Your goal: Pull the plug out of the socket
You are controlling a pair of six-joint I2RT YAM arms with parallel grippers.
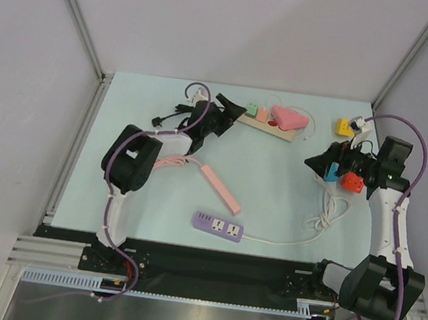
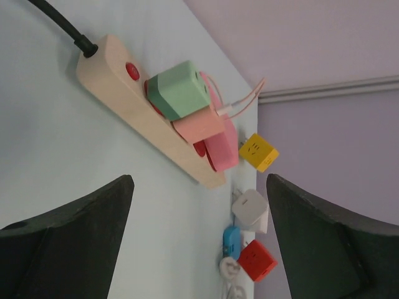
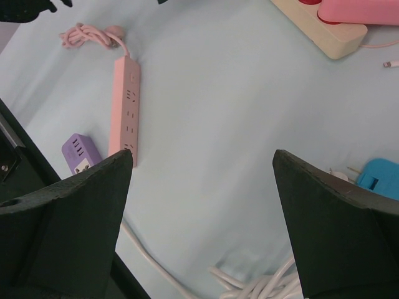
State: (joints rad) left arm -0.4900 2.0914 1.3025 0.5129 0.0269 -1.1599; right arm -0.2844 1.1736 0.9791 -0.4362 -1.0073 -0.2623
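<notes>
The far power strip (image 1: 269, 125) lies at the back of the table (image 1: 274, 183), with three plugs (image 1: 263, 113) sitting on it in a row. To the right of this strip, well apart, stands a single cube adapter (image 1: 345, 127). In front of the strip and to its right is a group of adapters (image 1: 346, 178), with a coiled cable (image 1: 326, 217) before them. In front of the strip, slightly left, lies the long power strip (image 1: 220, 189), and the short power strip (image 1: 218, 225) lies nearer to the front edge.

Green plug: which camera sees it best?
The left wrist view: the green plug sits close and sharp on the beige power strip. In the top external view the green plug is tiny. The right wrist view misses it.
</notes>
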